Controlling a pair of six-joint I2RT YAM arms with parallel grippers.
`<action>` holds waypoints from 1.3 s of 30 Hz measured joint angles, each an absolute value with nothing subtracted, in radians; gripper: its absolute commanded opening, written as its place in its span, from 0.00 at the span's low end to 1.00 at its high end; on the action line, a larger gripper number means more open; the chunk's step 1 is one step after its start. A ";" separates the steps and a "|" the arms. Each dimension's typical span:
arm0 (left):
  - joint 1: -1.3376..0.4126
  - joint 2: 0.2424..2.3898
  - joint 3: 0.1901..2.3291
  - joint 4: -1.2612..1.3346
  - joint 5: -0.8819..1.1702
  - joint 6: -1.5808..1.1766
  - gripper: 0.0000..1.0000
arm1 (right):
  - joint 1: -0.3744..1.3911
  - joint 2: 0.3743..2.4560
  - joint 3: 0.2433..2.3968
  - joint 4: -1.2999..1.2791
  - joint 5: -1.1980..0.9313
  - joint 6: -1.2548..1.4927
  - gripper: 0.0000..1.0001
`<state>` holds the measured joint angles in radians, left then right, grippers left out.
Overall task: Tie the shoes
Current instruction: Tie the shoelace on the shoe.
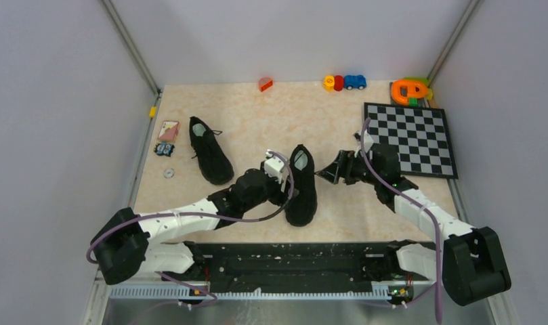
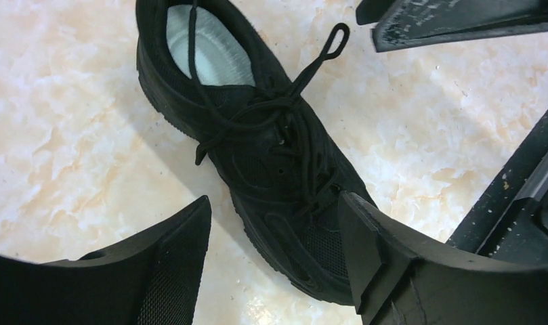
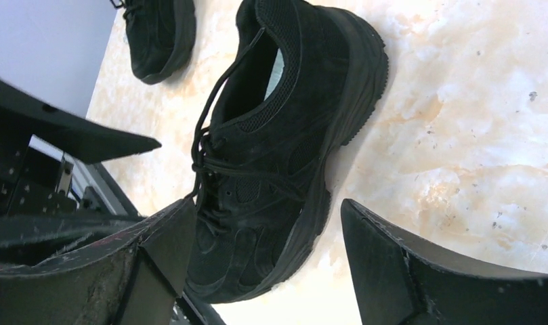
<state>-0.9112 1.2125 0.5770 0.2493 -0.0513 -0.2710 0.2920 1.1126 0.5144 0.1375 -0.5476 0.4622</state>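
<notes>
Two black sneakers are sitting on the table: the centre sneaker mid-frame, the far sneaker toward upper left. Left tool and right tool are flanking the centre sneaker, both standing wide apart at the jaws, gripping nothing. A lace loop is sticking out beside its collar.

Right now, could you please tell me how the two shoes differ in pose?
The middle shoe sits between the left gripper and right gripper; the left shoe lies alone. The middle shoe lies nearly straight front-to-back; the left shoe lies diagonally. Both are black and upright.
</notes>
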 measured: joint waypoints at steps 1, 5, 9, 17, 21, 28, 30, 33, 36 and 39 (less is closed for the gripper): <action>-0.923 1.215 0.583 0.247 -0.068 -0.257 0.73 | 0.292 1.113 0.514 0.138 -0.540 0.472 0.82; -0.970 1.260 0.641 0.214 -0.128 -0.209 0.71 | 0.292 1.116 0.514 0.133 -0.504 0.569 0.82; -0.990 1.316 0.688 0.187 -0.159 -0.200 0.67 | 0.292 1.118 0.514 0.135 -0.449 0.710 0.81; -0.998 1.417 0.758 0.122 -0.192 -0.191 0.55 | 0.322 1.127 0.510 0.156 -0.349 0.941 0.74; -0.999 1.427 0.773 0.101 -0.200 -0.193 0.38 | 0.347 1.165 0.503 0.199 -0.331 0.999 0.66; -1.001 1.427 0.773 0.078 -0.200 -0.199 0.18 | 0.377 1.244 0.491 0.260 -0.323 1.055 0.51; -1.002 1.422 0.774 0.065 -0.200 -0.203 0.13 | 0.390 1.257 0.491 0.276 -0.323 1.071 0.38; -1.002 1.406 0.774 0.040 -0.201 -0.207 0.00 | 0.398 1.258 0.491 0.296 -0.323 1.079 0.16; -1.002 1.383 0.774 0.028 -0.205 -0.211 0.00 | 0.400 1.256 0.491 0.296 -0.319 1.075 0.00; -1.002 1.359 0.774 0.025 -0.216 -0.210 0.00 | 0.400 1.240 0.491 0.261 -0.299 1.056 0.00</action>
